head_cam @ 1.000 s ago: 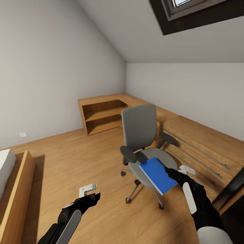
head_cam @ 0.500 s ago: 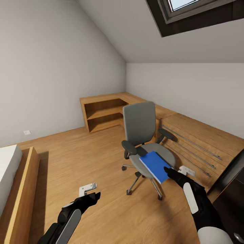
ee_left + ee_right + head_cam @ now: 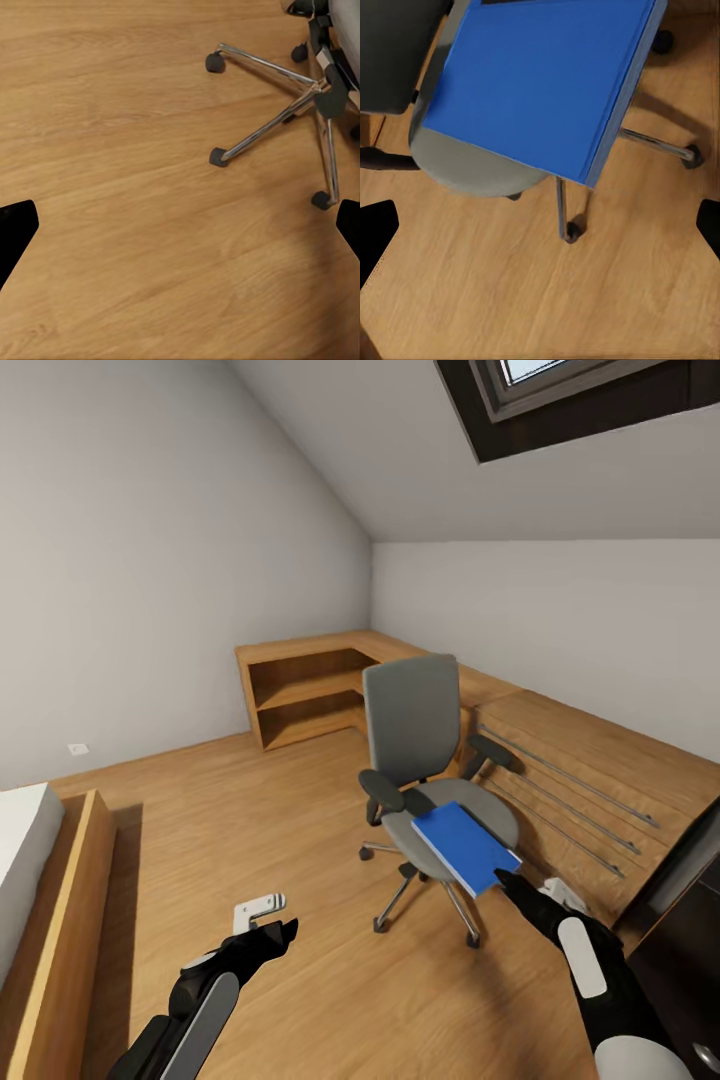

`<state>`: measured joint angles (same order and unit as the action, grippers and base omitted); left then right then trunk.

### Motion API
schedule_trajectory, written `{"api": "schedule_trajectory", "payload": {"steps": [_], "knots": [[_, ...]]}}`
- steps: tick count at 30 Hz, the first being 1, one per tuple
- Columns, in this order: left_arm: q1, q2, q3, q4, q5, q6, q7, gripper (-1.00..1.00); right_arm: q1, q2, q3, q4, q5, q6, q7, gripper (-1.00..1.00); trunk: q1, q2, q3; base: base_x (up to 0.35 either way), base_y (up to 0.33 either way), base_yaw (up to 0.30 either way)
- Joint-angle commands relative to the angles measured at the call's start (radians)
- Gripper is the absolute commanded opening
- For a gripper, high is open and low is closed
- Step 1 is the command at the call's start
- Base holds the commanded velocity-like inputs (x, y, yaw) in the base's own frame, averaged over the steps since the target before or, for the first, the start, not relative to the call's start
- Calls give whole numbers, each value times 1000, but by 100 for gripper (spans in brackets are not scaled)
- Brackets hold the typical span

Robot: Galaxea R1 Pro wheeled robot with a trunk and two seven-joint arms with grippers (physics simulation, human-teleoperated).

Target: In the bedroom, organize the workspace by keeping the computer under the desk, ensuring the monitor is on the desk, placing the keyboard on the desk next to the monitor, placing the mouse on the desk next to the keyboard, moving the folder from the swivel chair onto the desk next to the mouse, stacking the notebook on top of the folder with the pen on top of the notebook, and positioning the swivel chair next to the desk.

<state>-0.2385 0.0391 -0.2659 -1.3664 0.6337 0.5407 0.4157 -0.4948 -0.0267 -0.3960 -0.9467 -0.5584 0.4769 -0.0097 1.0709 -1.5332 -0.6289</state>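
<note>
On the swivel chair seat lay the folder, overhanging its front edge; no writing was legible. Both the right gripper, just beside it, and the left gripper, above wood floor, stood wide apart, empty.

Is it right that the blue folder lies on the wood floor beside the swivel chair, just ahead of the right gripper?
Not quite. The blue folder lies on the swivel chair's grey seat, overhanging its front edge, not on the floor. The head view shows this, with the right gripper just short of it.
</note>
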Motion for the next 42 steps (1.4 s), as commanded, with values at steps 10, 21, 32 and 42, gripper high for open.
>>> {"api": "schedule_trajectory", "payload": {"steps": [10, 21, 32, 42], "knots": [[-1, 1, -4, -1, 11, 1, 12, 100, -1, 0, -161, 35, -106, 3, 4, 100, 38, -71, -32, 0, 0, 0], [-1, 1, -4, 0, 12, 1, 12, 100, -1, -9, -197, 93, -311, 8, 8, 100, 81, -148, -67, 0, 0, 0], [-1, 1, -4, 0, 12, 1, 12, 100, -1, -11, -186, 86, -326, 9, 176, 100, 123, -225, -101, 0, 0, 0], [-1, 2, -3, -16, 9, 1, 12, 100, -1, -12, -187, 85, -326, 9, 199, 100, 161, -295, -133, 0, 0, 0]]}}
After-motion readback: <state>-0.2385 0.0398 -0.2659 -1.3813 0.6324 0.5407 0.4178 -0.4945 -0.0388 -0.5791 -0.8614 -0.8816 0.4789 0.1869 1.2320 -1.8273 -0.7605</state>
